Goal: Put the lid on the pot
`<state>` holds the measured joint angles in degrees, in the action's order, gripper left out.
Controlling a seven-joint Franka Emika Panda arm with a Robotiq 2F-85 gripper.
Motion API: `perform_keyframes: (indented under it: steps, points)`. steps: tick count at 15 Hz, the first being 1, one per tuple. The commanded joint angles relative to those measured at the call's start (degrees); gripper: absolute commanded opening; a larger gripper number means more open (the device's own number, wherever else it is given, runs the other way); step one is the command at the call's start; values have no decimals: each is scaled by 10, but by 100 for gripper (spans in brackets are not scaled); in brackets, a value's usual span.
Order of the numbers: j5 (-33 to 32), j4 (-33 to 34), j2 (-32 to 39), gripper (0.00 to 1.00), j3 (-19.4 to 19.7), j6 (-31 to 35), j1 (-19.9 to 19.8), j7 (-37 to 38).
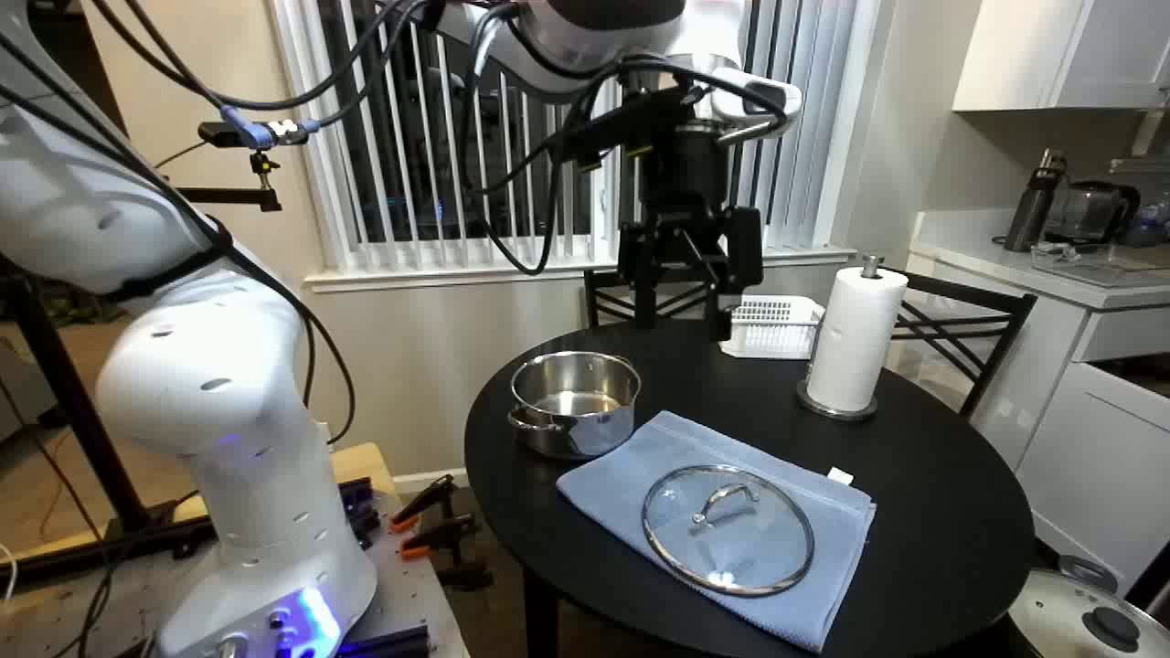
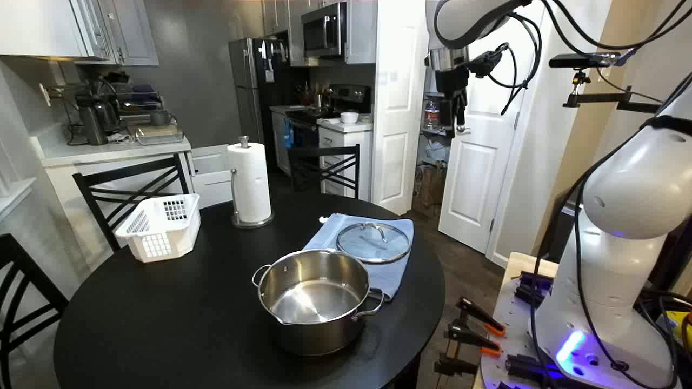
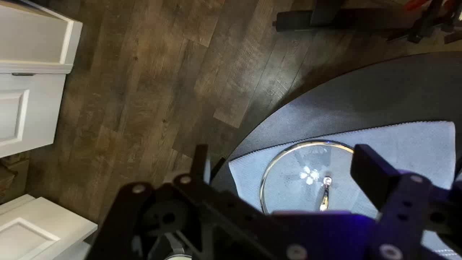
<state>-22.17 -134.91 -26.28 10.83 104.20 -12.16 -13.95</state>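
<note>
Wrist view: Your black pincer (image 3: 281, 159) shows at the bottom edge; beyond its fingers you see part of the lid (image 3: 306, 191), lying on a pale blue cloth (image 3: 415, 144).
Pincer: Released, its two fingers spread well apart; in both exterior views you have it raised higher than the surface (image 2: 189, 313), apart from lid and pot (image 1: 590, 429).
Lid: Clear round glass with a metal rim and an arched handle on top; it lies flat on the cloth, off the pot but near it.
Pot: Shiny steel with looped side handles, standing upright and uncovered just beside the cloth; you cannot tell whether they touch.
Surface: Round and black, it also carries a perforated white basket (image 2: 181, 240) and an upright paper towel roll (image 2: 251, 186), both apart from the lid.
</note>
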Motion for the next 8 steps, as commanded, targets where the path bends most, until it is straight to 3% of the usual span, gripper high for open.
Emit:
perform_keyframes:
  steps: [1, 6, 8]
  points:
    - [-2, 1, 0, 100, 5, -2, 6, 2]
    - [-2, 1, 0, 100, 5, -2, 6, 2]
    - [-4, 6, 4, 100, 2, 49, 6, 34]
